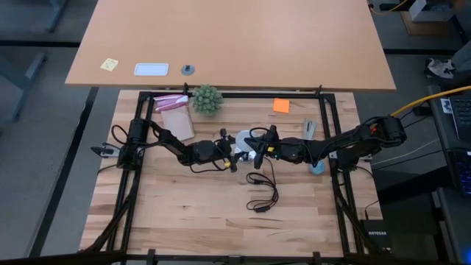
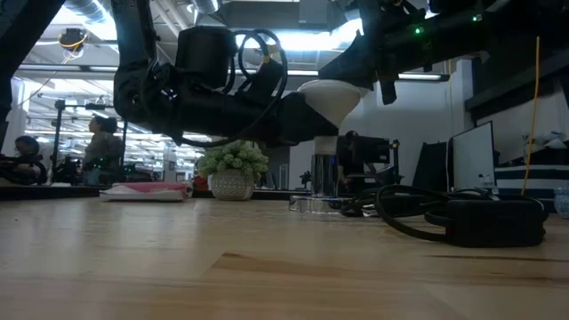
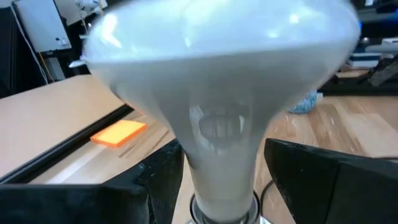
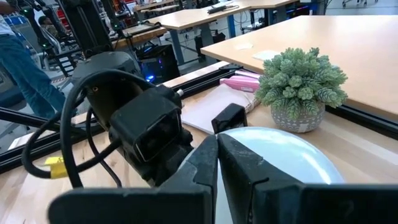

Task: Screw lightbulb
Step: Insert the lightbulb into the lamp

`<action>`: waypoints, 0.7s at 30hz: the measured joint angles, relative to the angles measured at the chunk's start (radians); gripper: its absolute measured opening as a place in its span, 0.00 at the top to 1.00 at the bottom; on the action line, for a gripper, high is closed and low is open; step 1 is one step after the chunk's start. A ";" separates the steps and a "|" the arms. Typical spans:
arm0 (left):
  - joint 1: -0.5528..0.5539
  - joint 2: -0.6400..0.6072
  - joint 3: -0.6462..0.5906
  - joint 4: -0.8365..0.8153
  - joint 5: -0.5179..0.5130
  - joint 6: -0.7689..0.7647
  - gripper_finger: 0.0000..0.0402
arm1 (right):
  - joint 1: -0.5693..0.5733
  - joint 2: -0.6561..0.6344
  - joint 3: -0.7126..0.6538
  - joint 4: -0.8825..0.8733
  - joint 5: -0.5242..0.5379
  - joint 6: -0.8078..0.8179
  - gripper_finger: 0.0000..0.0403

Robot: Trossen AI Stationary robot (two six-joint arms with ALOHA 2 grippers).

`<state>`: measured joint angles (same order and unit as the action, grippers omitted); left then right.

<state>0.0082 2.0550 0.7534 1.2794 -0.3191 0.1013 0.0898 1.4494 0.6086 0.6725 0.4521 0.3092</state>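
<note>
The white lightbulb (image 2: 331,98) stands upright, dome up, with its narrow base in the silvery socket disc (image 2: 316,204) on the table's middle (image 1: 243,140). My left gripper (image 3: 221,180) reaches in from the table's left (image 1: 229,153). It is open, with one finger on each side of the bulb's neck (image 3: 221,162) and thin gaps showing. My right gripper (image 4: 217,155) reaches in from the right (image 1: 256,151). It is shut, and its fingers lie over the bulb's dome (image 4: 280,155). My right gripper's shut fingers (image 4: 199,168) lie close over the top of the bulb's dome (image 4: 261,149), coming from the table's right side. I cannot tell whether they touch it.
A black cord with a switch (image 1: 261,193) trails from the socket toward the near edge. A small green plant (image 1: 207,98), a pink packet (image 1: 171,101) and an orange note (image 1: 280,105) lie at the far side. A light-blue object (image 1: 316,168) lies at the right.
</note>
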 joint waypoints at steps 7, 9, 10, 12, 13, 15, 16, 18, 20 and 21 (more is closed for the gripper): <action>0.000 -0.001 0.000 -0.013 -0.002 0.000 0.47 | 0.000 0.000 0.000 -0.008 0.000 0.000 0.94; 0.000 -0.001 0.001 -0.010 -0.002 0.000 0.48 | 0.000 0.000 0.000 -0.009 0.000 0.000 0.94; 0.000 -0.001 0.000 -0.010 -0.002 0.000 0.48 | 0.000 0.000 0.000 -0.009 0.000 0.000 0.94; 0.001 -0.001 0.000 -0.010 -0.003 0.000 0.50 | 0.000 0.000 0.000 -0.009 0.000 0.000 0.94; 0.001 -0.001 0.000 -0.010 -0.003 0.000 0.51 | 0.000 0.000 0.000 -0.010 0.000 0.000 0.94; 0.001 -0.001 0.000 -0.010 -0.006 0.000 0.54 | 0.000 0.000 0.000 -0.010 0.000 0.000 0.94; 0.001 -0.001 0.000 -0.010 -0.006 0.001 0.56 | 0.000 0.000 0.000 -0.010 0.000 0.000 0.94; 0.001 -0.001 0.000 -0.012 -0.006 -0.001 0.59 | 0.000 0.000 0.000 -0.008 0.000 0.000 0.94; 0.001 -0.001 0.000 -0.013 -0.006 -0.005 0.61 | 0.000 0.000 0.000 -0.003 0.000 0.000 0.94; 0.001 -0.001 0.000 -0.013 -0.006 -0.005 0.62 | 0.000 0.000 0.000 0.002 0.000 0.000 0.94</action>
<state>0.0093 2.0537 0.7536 1.2659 -0.3250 0.0965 0.0902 1.4492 0.6086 0.6749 0.4519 0.3090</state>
